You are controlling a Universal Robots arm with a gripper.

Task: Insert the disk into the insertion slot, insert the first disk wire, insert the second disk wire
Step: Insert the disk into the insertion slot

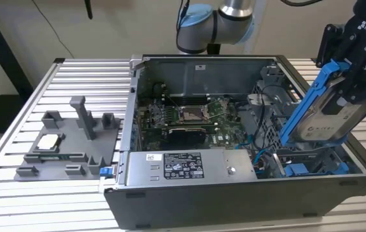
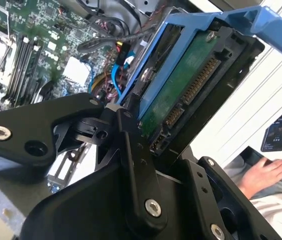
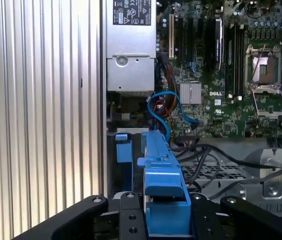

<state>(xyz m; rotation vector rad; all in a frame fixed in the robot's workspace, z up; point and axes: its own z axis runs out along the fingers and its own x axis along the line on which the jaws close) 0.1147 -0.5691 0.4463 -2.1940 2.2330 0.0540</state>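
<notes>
The disk [image 1: 328,116], a silver-grey drive in a bright blue carrier frame, hangs tilted on edge over the open computer case at the exterior view's right. My gripper [image 1: 350,94] is shut on its upper part. In the second wrist view the disk [image 2: 180,85] shows its green board and connector edge between the black fingers [image 2: 131,165]. The blue frame [image 3: 163,192] stands between them in the first wrist view too. The insertion slot [image 1: 321,159], a bay in the dark grey drive cage, lies just below the disk's lower end. A loose blue cable [image 3: 168,107] curls near the cage.
A grey plastic fixture tray [image 1: 66,145] sits on the slatted table [image 1: 53,208] at the exterior view's left. Inside the case are the power supply [image 1: 183,166], the motherboard [image 1: 189,116] and a blue-fronted carrier [image 1: 296,170]. A person's hand [image 2: 263,175] is near a phone.
</notes>
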